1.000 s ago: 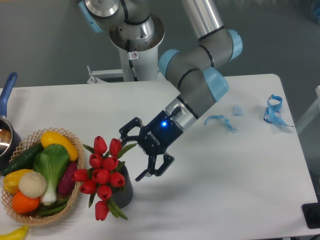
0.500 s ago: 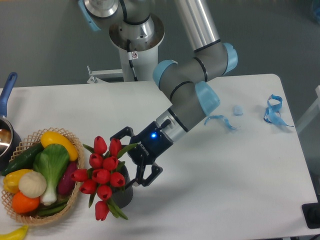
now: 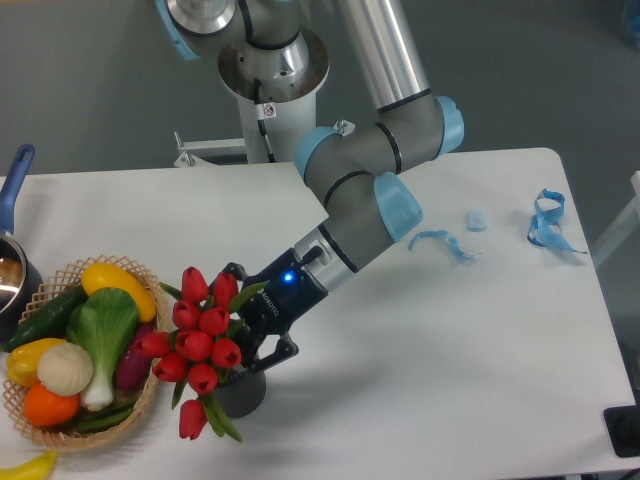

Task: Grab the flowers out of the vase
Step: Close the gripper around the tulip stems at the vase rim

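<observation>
A white rectangular table with rounded corners fills most of the view, evenly lit, with soft shadows falling beneath what stands on it. Behind and to the right of it lies a plain dark grey floor, with a white bracket at the table's far edge. A dark block sits at the lower right corner of the view, and part of a pale upright shows at the right edge.

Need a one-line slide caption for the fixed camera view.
Gripper reaches into the red tulips standing in the dark vase, beside a wicker basket.
</observation>
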{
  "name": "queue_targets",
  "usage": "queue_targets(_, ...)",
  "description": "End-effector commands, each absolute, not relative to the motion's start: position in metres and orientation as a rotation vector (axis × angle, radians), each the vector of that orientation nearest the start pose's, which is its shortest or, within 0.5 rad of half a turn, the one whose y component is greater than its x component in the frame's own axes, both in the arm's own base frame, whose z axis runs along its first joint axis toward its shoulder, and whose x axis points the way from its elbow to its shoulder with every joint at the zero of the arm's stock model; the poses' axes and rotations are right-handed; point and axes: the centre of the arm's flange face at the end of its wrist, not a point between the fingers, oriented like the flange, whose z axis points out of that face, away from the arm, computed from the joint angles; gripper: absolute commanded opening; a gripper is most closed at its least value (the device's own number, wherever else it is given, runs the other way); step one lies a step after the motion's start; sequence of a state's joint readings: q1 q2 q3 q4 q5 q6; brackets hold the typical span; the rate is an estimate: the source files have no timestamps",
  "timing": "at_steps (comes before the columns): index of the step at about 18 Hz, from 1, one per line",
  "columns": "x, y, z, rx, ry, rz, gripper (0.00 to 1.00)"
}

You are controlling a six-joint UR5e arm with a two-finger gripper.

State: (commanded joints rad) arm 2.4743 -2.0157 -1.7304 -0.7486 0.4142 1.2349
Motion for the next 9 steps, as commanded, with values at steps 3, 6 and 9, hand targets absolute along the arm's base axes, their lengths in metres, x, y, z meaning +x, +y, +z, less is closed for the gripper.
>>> queue_targets(3,-0.344,0.557,0.314,-1.940,0.476,-0.421,0.33)
queue_targets(6,-0.346,0.556,0.317,-1.940,0.467,-0.421,0.33)
queue_targets(9,-0.348,0.552,0.327,-1.937,0.439,-0.425,0.33)
